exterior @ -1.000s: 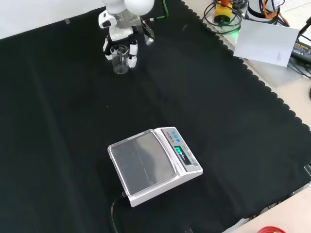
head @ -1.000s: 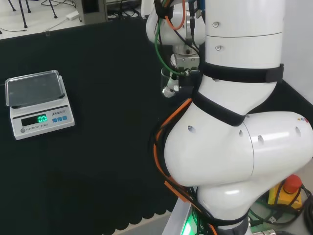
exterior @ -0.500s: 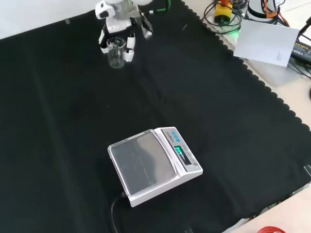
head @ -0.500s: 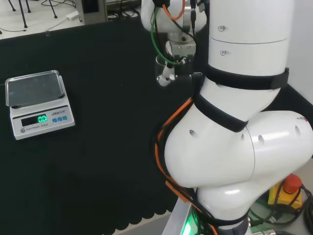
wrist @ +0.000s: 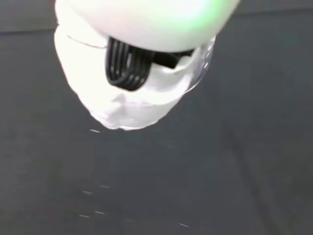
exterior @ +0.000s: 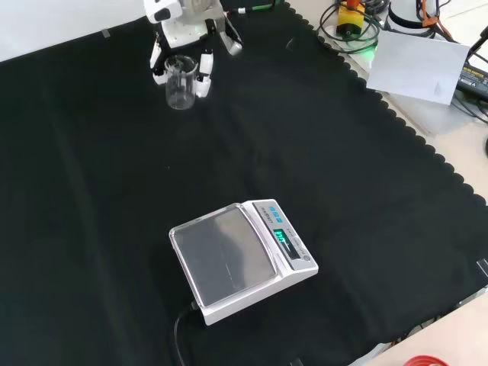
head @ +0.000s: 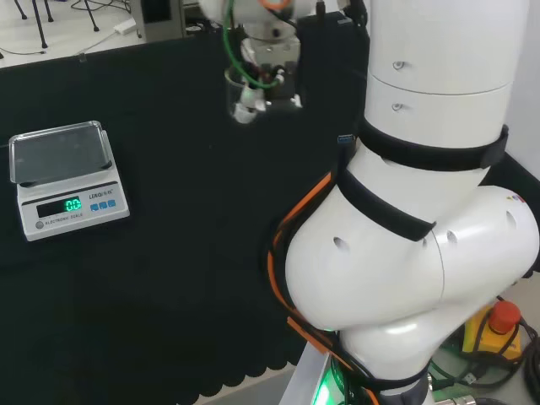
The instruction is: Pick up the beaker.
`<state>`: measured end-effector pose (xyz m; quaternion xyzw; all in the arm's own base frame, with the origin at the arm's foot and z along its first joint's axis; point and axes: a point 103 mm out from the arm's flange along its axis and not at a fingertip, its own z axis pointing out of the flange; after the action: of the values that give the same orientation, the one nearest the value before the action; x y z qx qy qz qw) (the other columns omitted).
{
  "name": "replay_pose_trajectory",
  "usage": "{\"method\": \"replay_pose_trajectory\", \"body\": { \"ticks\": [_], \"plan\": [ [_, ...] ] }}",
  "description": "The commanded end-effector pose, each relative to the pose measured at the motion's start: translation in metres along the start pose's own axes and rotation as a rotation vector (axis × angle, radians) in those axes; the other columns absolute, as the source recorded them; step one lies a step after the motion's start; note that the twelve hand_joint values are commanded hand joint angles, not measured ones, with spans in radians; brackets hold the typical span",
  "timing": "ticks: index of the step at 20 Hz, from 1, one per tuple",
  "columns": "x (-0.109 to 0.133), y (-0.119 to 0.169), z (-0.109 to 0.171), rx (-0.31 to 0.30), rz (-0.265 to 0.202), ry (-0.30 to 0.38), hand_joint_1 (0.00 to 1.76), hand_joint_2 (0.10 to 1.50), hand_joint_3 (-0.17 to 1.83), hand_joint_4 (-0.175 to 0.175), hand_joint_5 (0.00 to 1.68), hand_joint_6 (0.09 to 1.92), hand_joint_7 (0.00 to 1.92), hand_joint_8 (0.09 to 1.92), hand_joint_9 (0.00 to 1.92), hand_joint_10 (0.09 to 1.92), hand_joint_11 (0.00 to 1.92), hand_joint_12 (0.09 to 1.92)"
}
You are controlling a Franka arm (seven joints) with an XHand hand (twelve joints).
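A clear glass beaker (exterior: 180,82) hangs upright above the black cloth at the top of the front view, with white fingertips (exterior: 204,82) on both sides of it. The hand (exterior: 183,30) comes down from the view's top edge and is shut on the beaker. In the head view the beaker (head: 239,89) is held off the cloth to the left of the arm's white links, and the hand (head: 270,72) sits right beside it. In the wrist view a blurred white part of the hand (wrist: 132,83) lies close, with the beaker's rim (wrist: 205,58) at its edge.
A white electronic scale (exterior: 240,259) with a lit green display stands on the cloth (exterior: 343,191) near the front view's middle; it is at the left in the head view as scale (head: 63,177). Cables, a paper sheet and a red button lie beyond the cloth's scalloped edge.
The hand has carried the beaker upward and to the left in the head view. In the front view the beaker hangs a little higher than before. The scale has not moved.
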<state>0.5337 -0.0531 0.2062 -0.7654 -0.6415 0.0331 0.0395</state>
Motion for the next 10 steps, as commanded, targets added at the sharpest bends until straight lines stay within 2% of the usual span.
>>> {"method": "replay_pose_trajectory", "body": {
  "ticks": [1,6,10],
  "plan": [
    [0.110,0.004,-0.029,-0.014,-0.126,-0.021,1.18,0.67,0.65,-0.094,1.24,0.71,1.16,1.00,1.43,0.53,1.54,0.66],
    [0.180,0.008,-0.032,-0.008,-0.217,-0.044,1.18,0.67,0.65,-0.091,1.24,0.71,1.16,1.00,1.43,0.53,1.55,0.66],
    [0.214,0.009,-0.030,0.001,-0.264,-0.050,1.18,0.66,0.66,-0.084,1.25,0.71,1.16,0.99,1.43,0.53,1.55,0.66]
  ]
}}
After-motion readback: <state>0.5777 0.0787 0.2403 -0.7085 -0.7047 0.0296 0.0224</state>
